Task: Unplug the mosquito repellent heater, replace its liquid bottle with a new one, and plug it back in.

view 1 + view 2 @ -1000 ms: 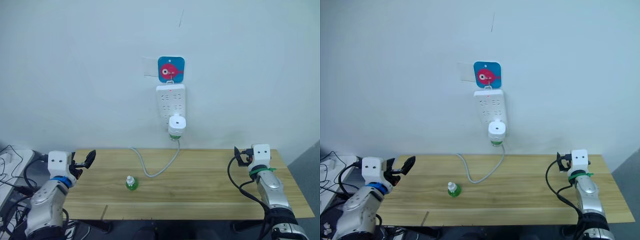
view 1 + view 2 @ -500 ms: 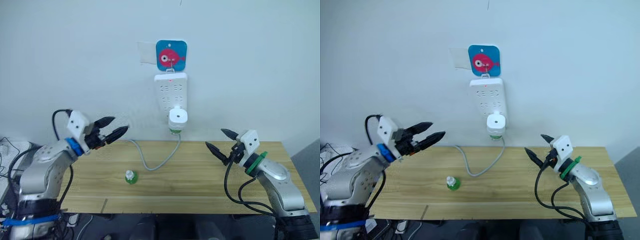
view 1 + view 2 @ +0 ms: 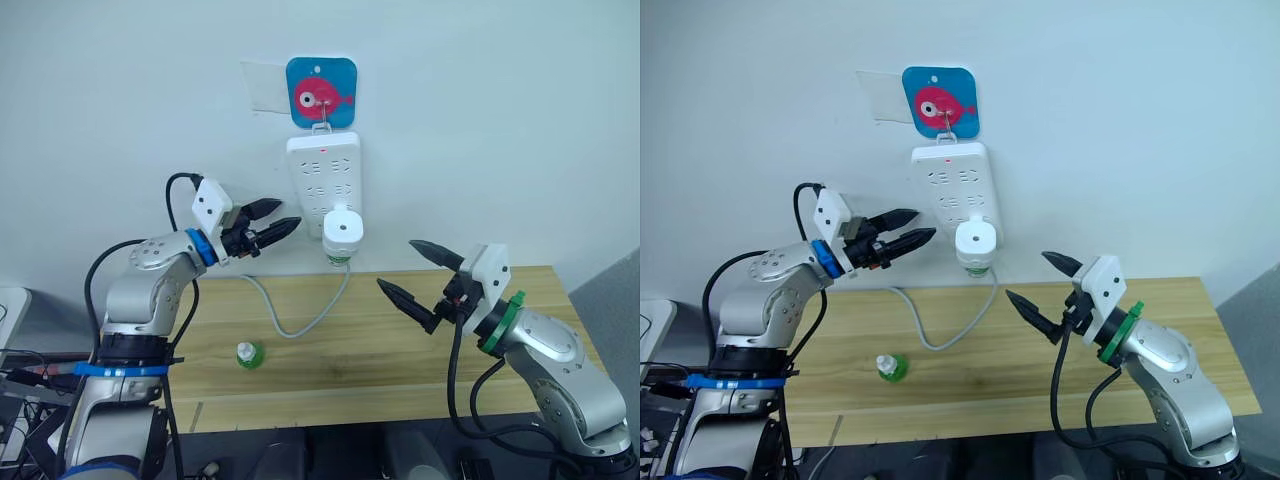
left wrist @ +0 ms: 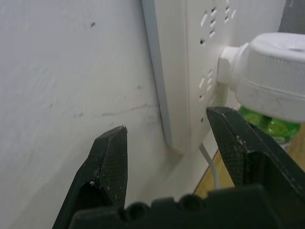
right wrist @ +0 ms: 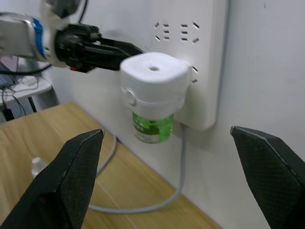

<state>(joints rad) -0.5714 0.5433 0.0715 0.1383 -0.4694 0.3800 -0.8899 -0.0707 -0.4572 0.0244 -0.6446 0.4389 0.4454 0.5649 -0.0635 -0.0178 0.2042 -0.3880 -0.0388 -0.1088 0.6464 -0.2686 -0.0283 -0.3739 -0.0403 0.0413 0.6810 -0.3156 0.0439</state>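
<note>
Heater [image 3: 342, 232] plugged into the wall strip [image 3: 322, 180], frame centre. Left end effector [image 3: 279, 217] beside it, right end effector [image 3: 408, 270] below-right — both apart, positioned for unplugging.

Glossy white plastic heater [image 5: 153, 81]; matt wooden table [image 3: 400, 350]

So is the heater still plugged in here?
Plugged in: the heater sits on the power strip, green bottle underneath.

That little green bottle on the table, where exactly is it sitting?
The little green bottle stands on the wooden table toward the robot's left, just beside the grey cable's loop and below the left hand.
</note>
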